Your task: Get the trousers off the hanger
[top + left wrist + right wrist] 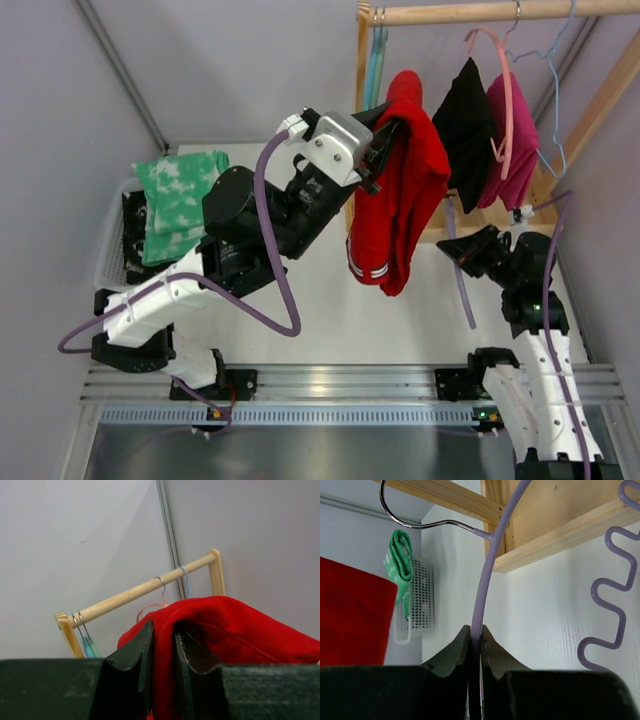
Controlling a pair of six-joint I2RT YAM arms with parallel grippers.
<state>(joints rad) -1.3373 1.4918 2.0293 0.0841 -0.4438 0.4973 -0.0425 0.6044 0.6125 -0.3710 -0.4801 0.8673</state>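
Two pinches: left gripper (164, 630) jaws clamp a fold of the red trousers (400, 200) hanging just beside the wooden rail (470, 12), right gripper (476, 630) jaws press the lilac hanger (482, 580); a trailing leg may snag it.

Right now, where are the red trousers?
Top view, centre: the red trousers hang pinched in the left gripper, just left of the black garment below the wooden rail.

Open white tabletop (400, 330) stretches beneath the hanging red trousers (400, 190) toward the near edge, while a black garment (462, 125) and a magenta garment (522, 150) crowd the wooden rail (450, 12) on the right and a white perforated basket (108, 255) blocks the left edge.
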